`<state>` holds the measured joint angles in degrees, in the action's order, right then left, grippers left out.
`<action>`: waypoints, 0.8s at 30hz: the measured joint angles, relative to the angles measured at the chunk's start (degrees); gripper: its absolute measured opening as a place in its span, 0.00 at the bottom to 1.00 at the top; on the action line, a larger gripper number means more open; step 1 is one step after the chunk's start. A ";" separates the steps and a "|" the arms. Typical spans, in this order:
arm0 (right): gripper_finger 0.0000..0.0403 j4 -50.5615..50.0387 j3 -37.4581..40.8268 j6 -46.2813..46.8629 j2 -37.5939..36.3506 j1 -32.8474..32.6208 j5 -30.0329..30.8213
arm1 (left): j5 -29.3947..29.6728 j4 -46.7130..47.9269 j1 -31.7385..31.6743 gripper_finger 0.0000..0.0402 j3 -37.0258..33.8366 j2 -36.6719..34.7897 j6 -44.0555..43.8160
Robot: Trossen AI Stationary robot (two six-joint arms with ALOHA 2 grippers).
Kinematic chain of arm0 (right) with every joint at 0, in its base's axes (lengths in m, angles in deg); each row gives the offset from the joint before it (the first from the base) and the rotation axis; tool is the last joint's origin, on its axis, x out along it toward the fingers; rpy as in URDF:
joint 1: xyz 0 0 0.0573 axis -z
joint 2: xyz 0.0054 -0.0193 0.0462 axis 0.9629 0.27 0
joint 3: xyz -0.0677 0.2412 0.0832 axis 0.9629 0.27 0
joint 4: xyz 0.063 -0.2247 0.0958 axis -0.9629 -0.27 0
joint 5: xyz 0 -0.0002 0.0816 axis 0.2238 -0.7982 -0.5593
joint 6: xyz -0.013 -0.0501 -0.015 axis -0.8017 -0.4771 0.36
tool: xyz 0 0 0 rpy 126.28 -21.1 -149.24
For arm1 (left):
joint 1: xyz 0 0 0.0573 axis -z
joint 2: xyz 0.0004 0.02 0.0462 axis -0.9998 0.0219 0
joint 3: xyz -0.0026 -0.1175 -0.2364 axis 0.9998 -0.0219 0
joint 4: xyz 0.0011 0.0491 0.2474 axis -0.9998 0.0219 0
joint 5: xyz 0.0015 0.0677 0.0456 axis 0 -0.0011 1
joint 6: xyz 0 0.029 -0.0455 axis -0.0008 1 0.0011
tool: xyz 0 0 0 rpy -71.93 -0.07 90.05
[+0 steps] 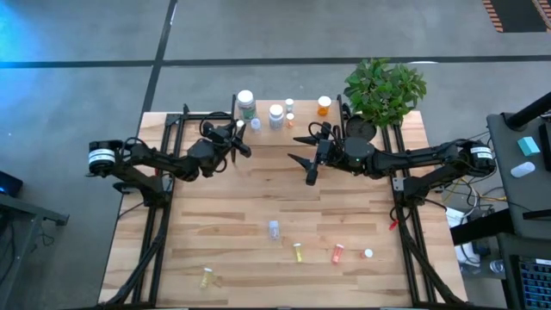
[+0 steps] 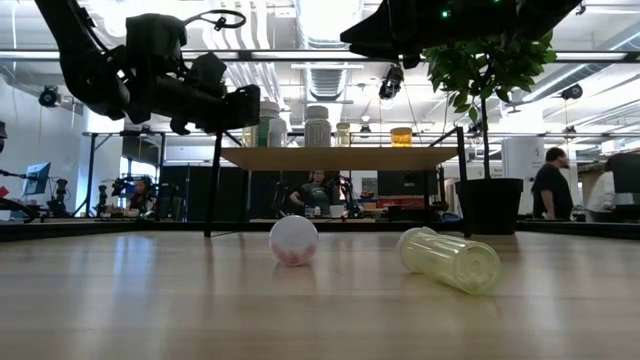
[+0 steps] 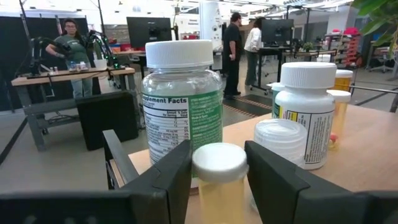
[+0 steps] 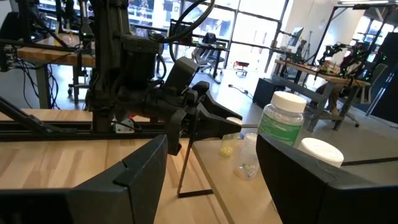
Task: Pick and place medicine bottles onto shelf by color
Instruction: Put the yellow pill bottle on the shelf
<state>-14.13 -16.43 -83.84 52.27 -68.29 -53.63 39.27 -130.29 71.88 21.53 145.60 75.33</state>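
Medicine bottles — six on shelf, five on tabletop.

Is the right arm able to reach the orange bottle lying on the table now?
Probably yes. The right gripper hangs open and empty, and bare table lies between it and the orange bottle.

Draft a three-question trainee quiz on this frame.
1. True or false: the right tool holds a bottle.
2. What sits between the left tool's fingers? A) a green-labelled bottle B) a white-capped yellow vial C) an orange bottle
3. On which arm's side of the table does the potted plant stand?

Key: 1 false, it is open and empty; 2 B; 3 right.
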 joint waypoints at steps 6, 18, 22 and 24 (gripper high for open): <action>0.59 0.00 0.00 0.17 0.00 0.00 -0.01 | -0.04 0.22 0.11 0.33 -0.04 -0.36 -0.02; 0.59 0.00 0.00 0.19 0.00 -0.01 -0.02 | -0.04 3.72 0.52 0.33 -0.09 -4.84 -0.02; 0.59 0.00 0.00 0.17 0.00 0.00 -0.02 | 0.02 7.80 1.48 0.33 -0.11 -8.13 0.02; 0.59 0.00 0.00 0.17 0.00 -0.02 -0.02 | 0.04 8.67 2.04 0.33 -0.11 -10.03 0.11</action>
<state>-14.13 -16.43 -83.66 52.27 -68.31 -53.65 39.32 -121.61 73.92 21.42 135.57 75.43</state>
